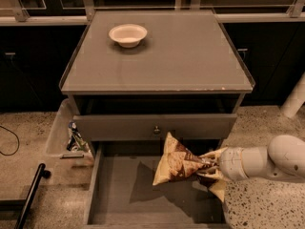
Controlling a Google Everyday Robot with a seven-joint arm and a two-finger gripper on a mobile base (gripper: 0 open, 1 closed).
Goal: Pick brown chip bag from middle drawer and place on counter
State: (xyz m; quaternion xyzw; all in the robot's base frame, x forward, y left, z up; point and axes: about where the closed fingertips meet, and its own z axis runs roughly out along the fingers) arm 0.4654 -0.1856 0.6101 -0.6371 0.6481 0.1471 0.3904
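The brown chip bag (177, 162) hangs tilted in the air above the open middle drawer (128, 197), in front of the upper drawer front. My gripper (208, 167) comes in from the right on a white arm and is shut on the bag's right end. The drawer's flat bottom shows the bag's shadow and holds nothing else that I can see. The counter (190, 56) lies above and behind, flat and grey.
A white bowl (127, 34) stands on the counter's back left. A drawer front with a small knob (156, 129) is just behind the bag. A clear bin with a small wrapper (75, 137) sits left of the cabinet. A black bar (29, 197) lies on the floor at the left.
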